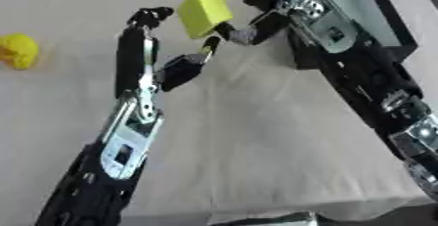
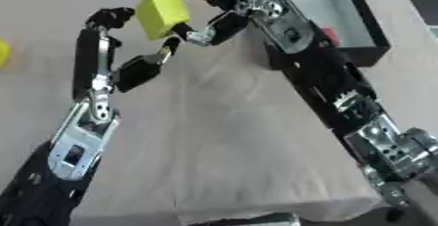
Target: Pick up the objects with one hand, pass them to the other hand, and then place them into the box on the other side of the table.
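The right hand [image 2: 214, 12] holds a yellow block [image 2: 163, 12] up off the surface [image 2: 231, 137], its fingers curled about the block's far side and its thumb reaching under the near lower edge, so the block sits tilted in the grip. The left hand [image 1: 150, 49] stands just beside that block, on its left and slightly below, with its long fingers raised and bent over toward the block at their ends and its thumb spread out toward the block's bottom corner; the thumb tip is at or very close to the block, and whether it touches cannot be told. The left hand's fingertips [image 1: 152, 15] rise level with the block's left face, apart from it. Behind and to the right of the right hand lies a black box [image 2: 363, 22] with a pale inside, and something red [image 2: 331, 35] shows in it next to the forearm. Well off to the left of the left hand, a yellow lumpy object [image 1: 19, 50] rests on the surface.
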`<action>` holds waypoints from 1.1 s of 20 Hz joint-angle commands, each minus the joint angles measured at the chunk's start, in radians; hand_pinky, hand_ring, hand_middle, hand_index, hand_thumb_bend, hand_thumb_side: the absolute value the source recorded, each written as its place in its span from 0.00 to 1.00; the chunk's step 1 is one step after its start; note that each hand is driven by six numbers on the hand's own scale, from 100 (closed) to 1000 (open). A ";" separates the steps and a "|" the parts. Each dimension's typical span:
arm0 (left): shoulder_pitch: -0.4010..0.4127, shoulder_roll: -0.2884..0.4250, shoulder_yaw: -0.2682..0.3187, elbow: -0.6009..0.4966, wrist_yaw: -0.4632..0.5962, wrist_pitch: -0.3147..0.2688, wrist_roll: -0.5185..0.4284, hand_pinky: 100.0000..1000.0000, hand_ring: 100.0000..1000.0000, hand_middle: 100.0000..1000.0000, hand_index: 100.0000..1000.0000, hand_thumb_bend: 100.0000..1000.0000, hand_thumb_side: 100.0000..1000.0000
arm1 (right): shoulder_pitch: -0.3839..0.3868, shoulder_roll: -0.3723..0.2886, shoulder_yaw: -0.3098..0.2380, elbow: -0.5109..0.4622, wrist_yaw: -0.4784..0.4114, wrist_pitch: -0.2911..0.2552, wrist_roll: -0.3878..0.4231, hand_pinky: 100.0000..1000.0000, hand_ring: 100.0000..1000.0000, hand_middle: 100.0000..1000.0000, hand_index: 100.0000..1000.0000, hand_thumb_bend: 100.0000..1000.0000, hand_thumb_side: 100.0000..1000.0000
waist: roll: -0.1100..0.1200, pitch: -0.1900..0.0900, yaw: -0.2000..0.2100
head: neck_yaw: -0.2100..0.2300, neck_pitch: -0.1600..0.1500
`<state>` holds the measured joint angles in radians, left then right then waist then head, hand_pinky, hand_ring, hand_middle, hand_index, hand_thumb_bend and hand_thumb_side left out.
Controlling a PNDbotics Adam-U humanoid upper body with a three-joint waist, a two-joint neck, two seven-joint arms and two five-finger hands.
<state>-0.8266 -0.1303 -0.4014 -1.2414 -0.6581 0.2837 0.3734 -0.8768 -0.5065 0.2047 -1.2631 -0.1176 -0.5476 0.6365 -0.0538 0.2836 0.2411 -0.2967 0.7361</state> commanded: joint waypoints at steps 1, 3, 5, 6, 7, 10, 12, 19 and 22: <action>-0.012 0.000 0.010 -0.009 -0.014 0.023 0.002 0.55 0.72 0.64 0.74 0.64 0.48 | -0.020 -0.033 -0.019 -0.024 -0.016 -0.255 0.270 0.97 0.87 0.54 0.47 0.00 0.03 | 0.003 -0.017 -0.002 | 0.001 -0.008; -0.011 0.000 0.007 -0.008 -0.017 0.023 0.000 0.56 0.72 0.65 0.74 0.67 0.50 | -0.018 -0.033 -0.022 -0.023 -0.018 -0.246 0.270 0.97 0.87 0.55 0.47 0.00 0.03 | 0.004 -0.016 -0.003 | 0.000 -0.006; -0.010 0.001 0.005 -0.004 -0.025 0.020 -0.007 0.56 0.72 0.65 0.75 0.70 0.52 | -0.017 -0.033 -0.027 -0.021 -0.017 -0.237 0.270 0.97 0.87 0.55 0.47 0.00 0.02 | 0.005 -0.017 -0.005 | -0.001 -0.006; -0.009 0.001 0.005 -0.001 -0.028 0.018 -0.010 0.56 0.72 0.65 0.74 0.70 0.51 | -0.016 -0.034 -0.031 -0.020 -0.018 -0.233 0.270 0.97 0.87 0.55 0.47 0.00 0.02 | 0.005 -0.017 -0.006 | -0.002 -0.005; -0.008 0.002 0.007 0.000 -0.031 0.017 -0.011 0.55 0.72 0.64 0.74 0.69 0.50 | -0.015 -0.036 -0.035 -0.018 -0.020 -0.228 0.270 0.97 0.88 0.55 0.47 0.00 0.02 | 0.005 -0.017 -0.007 | -0.002 -0.005; -0.005 0.010 0.017 -0.003 -0.028 0.015 0.002 0.55 0.71 0.63 0.73 0.66 0.46 | -0.008 -0.055 -0.057 -0.012 -0.026 -0.213 0.270 0.97 0.88 0.55 0.48 0.00 0.02 | 0.007 -0.021 -0.013 | -0.003 -0.004; -0.002 0.020 0.021 -0.005 -0.024 0.013 0.014 0.55 0.70 0.63 0.72 0.64 0.45 | -0.005 -0.075 -0.080 -0.003 -0.030 -0.204 0.270 0.96 0.87 0.55 0.48 0.00 0.03 | 0.010 -0.024 -0.021 | -0.004 -0.004; -0.001 0.055 0.005 -0.032 -0.038 0.002 0.012 0.56 0.70 0.63 0.70 0.62 0.45 | 0.017 -0.145 -0.167 0.023 -0.050 -0.165 0.240 0.96 0.87 0.55 0.49 0.00 0.01 | 0.021 -0.029 -0.044 | -0.017 -0.031; 0.000 0.063 0.003 -0.042 -0.047 0.003 0.003 0.57 0.71 0.64 0.71 0.62 0.45 | 0.034 -0.162 -0.193 0.035 -0.041 -0.145 0.219 0.96 0.87 0.56 0.49 0.00 0.01 | 0.026 -0.032 -0.054 | -0.023 -0.055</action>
<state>-0.8157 -0.0762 -0.3958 -1.2577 -0.6961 0.2894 0.3798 -0.8297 -0.6255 0.0336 -1.2236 -0.1583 -0.5105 0.6736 -0.0266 0.2804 0.1874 -0.3144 0.7006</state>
